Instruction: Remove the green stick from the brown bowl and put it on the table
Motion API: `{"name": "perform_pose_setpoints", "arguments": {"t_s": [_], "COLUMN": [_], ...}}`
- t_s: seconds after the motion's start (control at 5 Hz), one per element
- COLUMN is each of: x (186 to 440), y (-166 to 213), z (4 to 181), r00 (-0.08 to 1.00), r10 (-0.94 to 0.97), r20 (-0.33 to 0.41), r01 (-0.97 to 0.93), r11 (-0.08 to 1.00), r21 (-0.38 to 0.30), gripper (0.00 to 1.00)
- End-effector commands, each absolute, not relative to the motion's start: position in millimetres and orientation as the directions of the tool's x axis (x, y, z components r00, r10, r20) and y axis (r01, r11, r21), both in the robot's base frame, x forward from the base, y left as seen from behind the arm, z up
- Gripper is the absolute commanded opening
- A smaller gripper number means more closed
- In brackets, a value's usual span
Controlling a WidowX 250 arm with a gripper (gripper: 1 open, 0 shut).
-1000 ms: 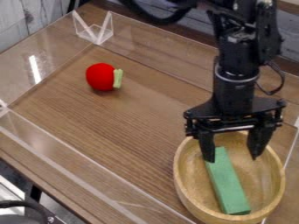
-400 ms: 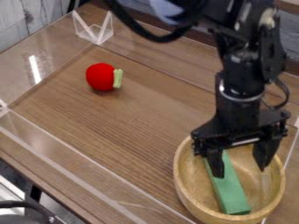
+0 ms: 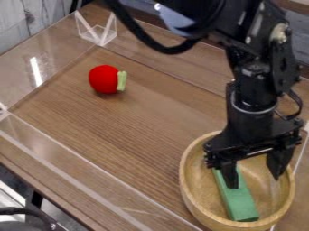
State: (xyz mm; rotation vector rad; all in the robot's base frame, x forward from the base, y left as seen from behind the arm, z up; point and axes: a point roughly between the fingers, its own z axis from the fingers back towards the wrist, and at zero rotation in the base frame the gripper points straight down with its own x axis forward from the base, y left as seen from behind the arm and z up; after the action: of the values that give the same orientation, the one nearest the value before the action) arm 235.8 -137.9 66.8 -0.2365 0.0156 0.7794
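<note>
Wood-grain brown covers the surface [image 3: 108, 135], which fills most of the view and is edged by low clear acrylic walls [image 3: 36, 149]; two of these meet in a clear corner piece [image 3: 97, 30] at the far side. Over the right half stands the black robot arm [image 3: 259, 72], pointing almost straight down into the near right corner. Below it sits the brown bowl [image 3: 200, 194], round, shallow and light tan with a thick rim, its near edge reaching the bottom of the frame. At the arm's end the tool [image 3: 252, 169] hangs with its two dark fingers [image 3: 226, 171] spread wide, their tips inside the bowl's rim. The green stick [image 3: 240, 200] lies flat on the bowl's floor, running from the left finger toward the near rim; its far end sits behind and under the left finger, and I cannot tell whether that finger touches it. Well apart, on the far left of the surface, rests a red ball [image 3: 107, 79] with a small green tab [image 3: 122, 81] on its right side.
</note>
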Motion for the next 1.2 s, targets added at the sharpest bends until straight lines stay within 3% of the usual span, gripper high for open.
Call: {"name": "perform_pose_setpoints", "arguments": {"t_s": [0.0,0.4,1.0], "x": [241,237,247], "y": [-143,-124,-117], "z": [76.2,66.8,82.6], "r00": [0.72,0.741,0.702], "r10": [0.69,0.668,0.711], "r20": [-0.075,-0.066,-0.047], "r01": [-0.685,-0.66,-0.691], "r11": [0.688,0.707,0.664], "r21": [-0.24,-0.252,-0.286], "gripper": [1.0,1.0,1.0]}}
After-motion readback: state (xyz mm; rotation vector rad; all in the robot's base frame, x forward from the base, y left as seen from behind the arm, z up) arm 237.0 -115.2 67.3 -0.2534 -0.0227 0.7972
